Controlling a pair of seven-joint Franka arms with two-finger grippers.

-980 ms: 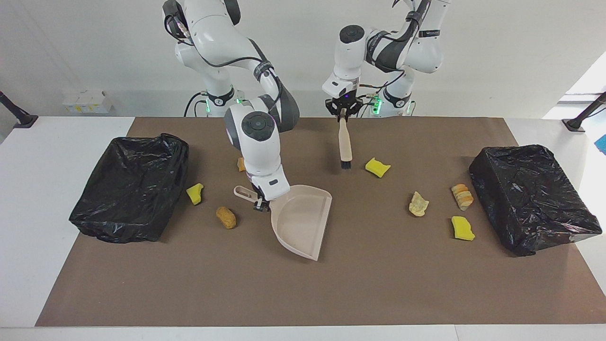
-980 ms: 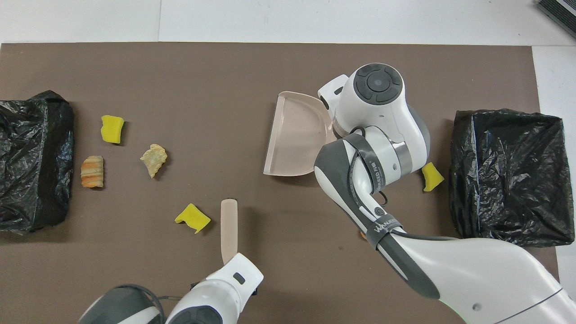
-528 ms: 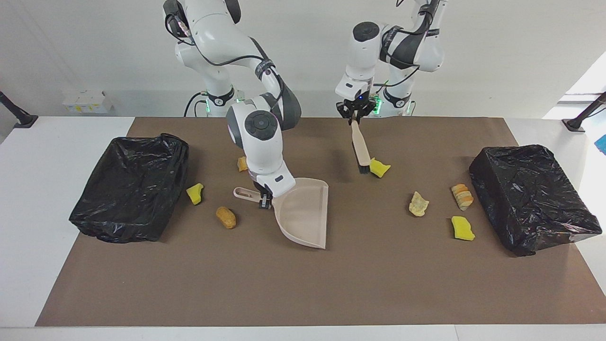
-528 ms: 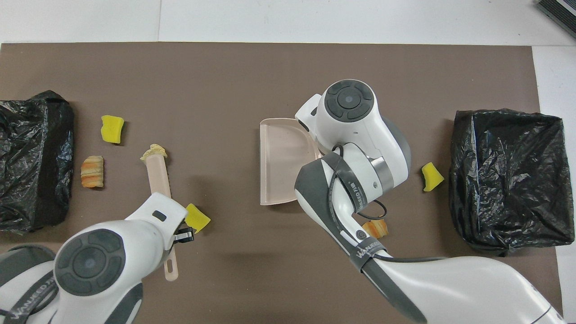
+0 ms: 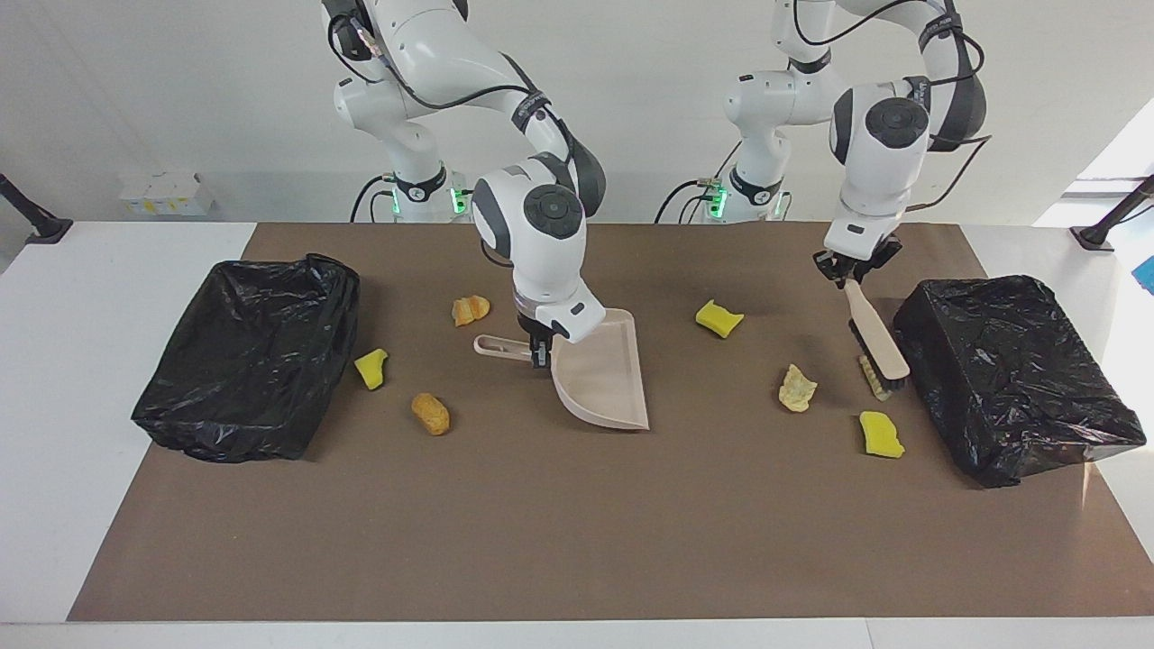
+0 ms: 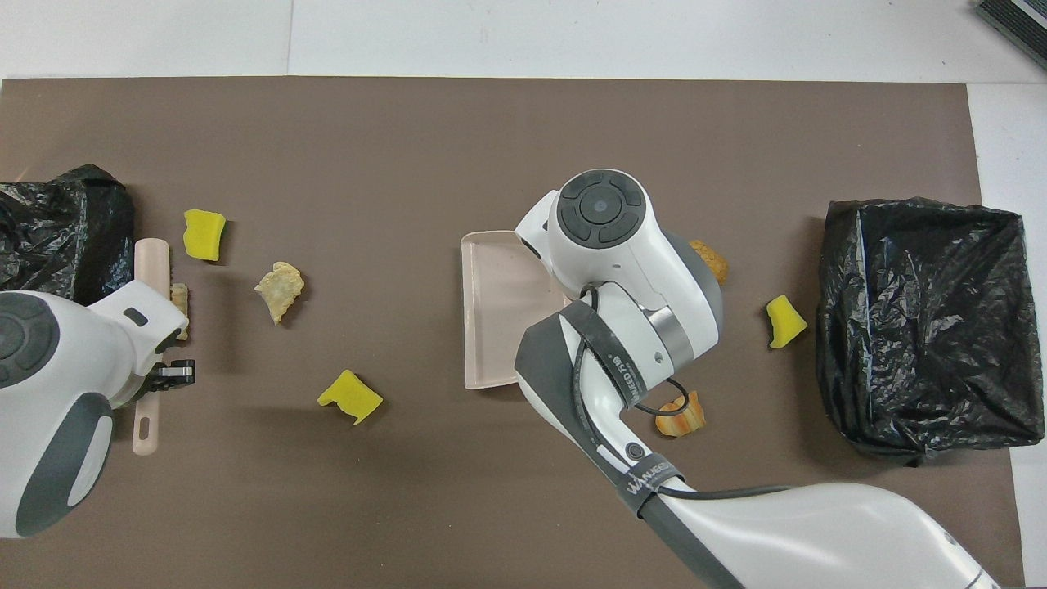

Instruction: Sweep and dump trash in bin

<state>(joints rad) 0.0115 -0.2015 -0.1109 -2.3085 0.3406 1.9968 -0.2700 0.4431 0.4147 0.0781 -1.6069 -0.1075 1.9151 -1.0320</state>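
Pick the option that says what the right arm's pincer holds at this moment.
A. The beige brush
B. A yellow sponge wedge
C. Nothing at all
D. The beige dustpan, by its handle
D: the right pincer is closed on the handle of the beige dustpan in the middle of the table, while the left pincer holds the brush beside the black bin.

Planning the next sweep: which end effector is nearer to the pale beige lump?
Left end effector, holding the brush beside the pale beige lump. Right end effector holds the dustpan mid-table.
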